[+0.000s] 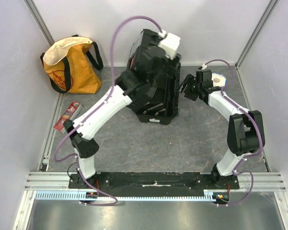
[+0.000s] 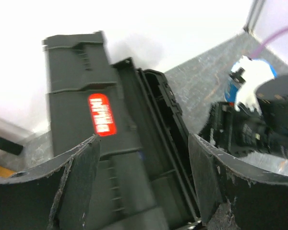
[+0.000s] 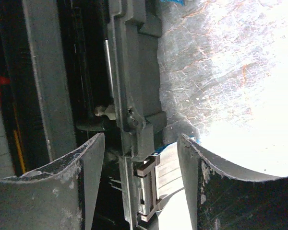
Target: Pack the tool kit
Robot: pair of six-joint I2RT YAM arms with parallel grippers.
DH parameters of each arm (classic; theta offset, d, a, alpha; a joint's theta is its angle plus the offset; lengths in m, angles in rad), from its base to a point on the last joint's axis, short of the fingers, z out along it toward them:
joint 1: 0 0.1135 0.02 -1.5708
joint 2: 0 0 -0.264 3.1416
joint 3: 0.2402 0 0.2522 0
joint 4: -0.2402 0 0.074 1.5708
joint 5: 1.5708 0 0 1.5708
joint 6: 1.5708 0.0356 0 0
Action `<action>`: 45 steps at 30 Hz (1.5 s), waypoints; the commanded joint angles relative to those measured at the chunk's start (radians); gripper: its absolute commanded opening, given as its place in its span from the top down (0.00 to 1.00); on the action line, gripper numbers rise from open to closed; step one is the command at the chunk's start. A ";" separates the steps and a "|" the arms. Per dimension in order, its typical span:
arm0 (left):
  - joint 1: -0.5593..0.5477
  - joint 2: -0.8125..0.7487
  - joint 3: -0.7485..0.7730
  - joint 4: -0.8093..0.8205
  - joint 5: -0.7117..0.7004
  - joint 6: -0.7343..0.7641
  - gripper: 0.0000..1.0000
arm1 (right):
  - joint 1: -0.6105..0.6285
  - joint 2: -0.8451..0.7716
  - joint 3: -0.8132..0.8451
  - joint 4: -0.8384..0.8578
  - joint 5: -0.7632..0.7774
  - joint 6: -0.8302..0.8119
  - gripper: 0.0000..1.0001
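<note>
Scuffed, curved left tool [image 2: 144,191] and right tool [image 3: 140,187], both released, beside ribbed black plastic tool kit [image 2: 77,96].

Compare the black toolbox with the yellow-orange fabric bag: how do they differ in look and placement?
The toolbox is rigid black plastic; the fabric bag is soft yellow-orange cloth with black straps. The toolbox sits mid-scene; the fabric bag slumps in the far-left corner. The toolbox looks the larger of the two. Both appear open.
</note>
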 commanded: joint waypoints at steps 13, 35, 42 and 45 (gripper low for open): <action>0.411 -0.124 -0.132 -0.147 0.471 -0.259 0.20 | -0.109 -0.126 -0.013 -0.040 0.027 -0.004 0.31; 0.666 0.016 -0.421 0.040 1.109 -0.525 0.20 | 0.003 -0.032 -0.087 0.409 -0.467 0.086 0.21; 0.686 0.008 -0.494 0.056 1.065 -0.551 0.23 | 0.119 0.035 -0.076 0.427 -0.507 0.099 0.36; 0.710 -0.013 -0.530 0.053 1.062 -0.546 0.25 | 0.162 0.022 -0.098 0.429 -0.503 0.091 0.37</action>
